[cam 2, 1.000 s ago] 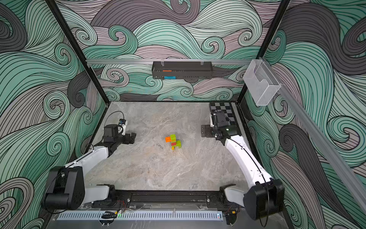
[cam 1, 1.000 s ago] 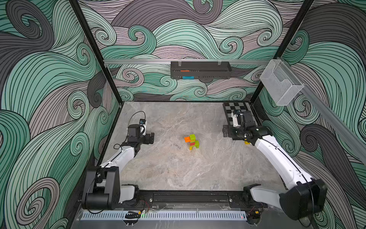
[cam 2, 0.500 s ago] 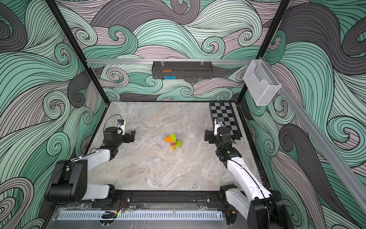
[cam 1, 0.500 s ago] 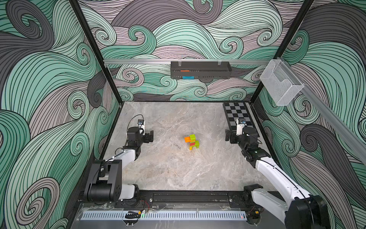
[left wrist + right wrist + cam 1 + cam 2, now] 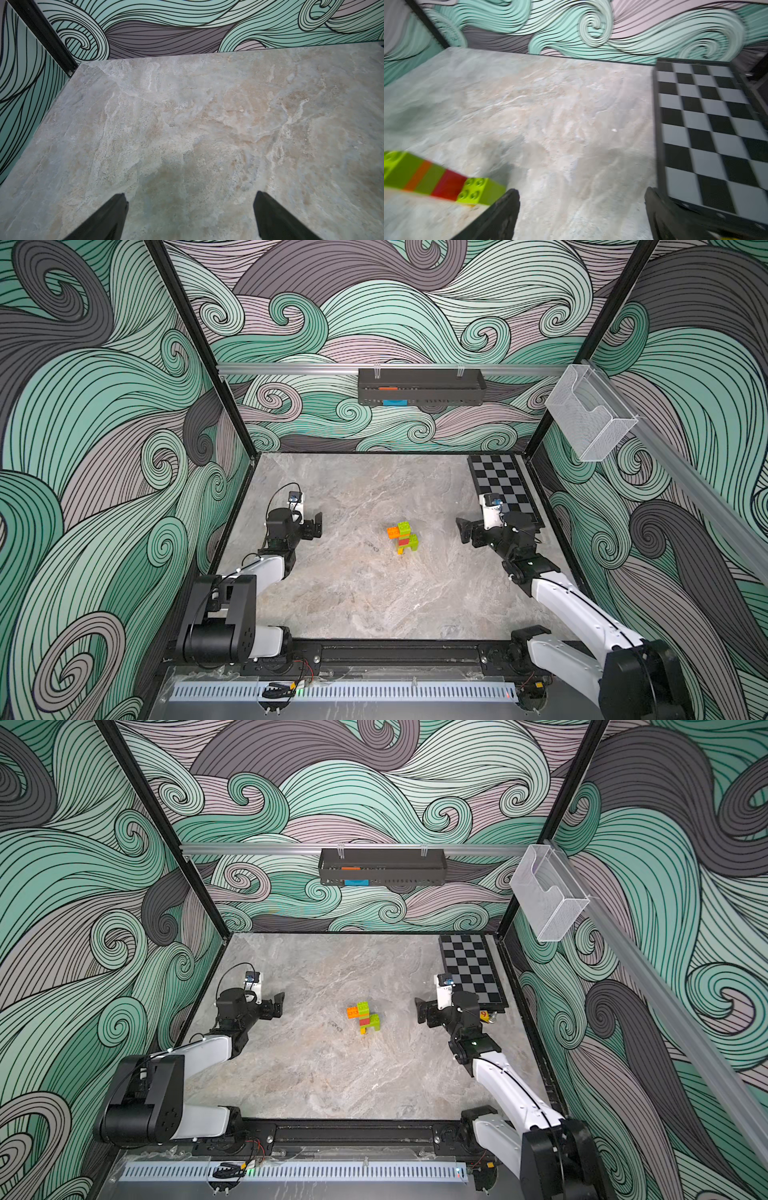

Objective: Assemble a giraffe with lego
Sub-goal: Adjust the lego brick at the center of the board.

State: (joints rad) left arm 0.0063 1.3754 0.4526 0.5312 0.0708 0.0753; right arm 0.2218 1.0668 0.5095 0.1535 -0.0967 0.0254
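The giraffe stands in the middle of the table, head pointing 9 o'clock. Both claws gape empty. It's 9 o'clock from the nearer right claw, 3 from the left claw.

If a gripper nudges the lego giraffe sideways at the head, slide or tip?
Probably tips: the giraffe stands tall on small feet, with the orange head brick overhanging one side. Likely rigid and light, being joined plastic bricks. The table looks smooth, so a low push may slide it.
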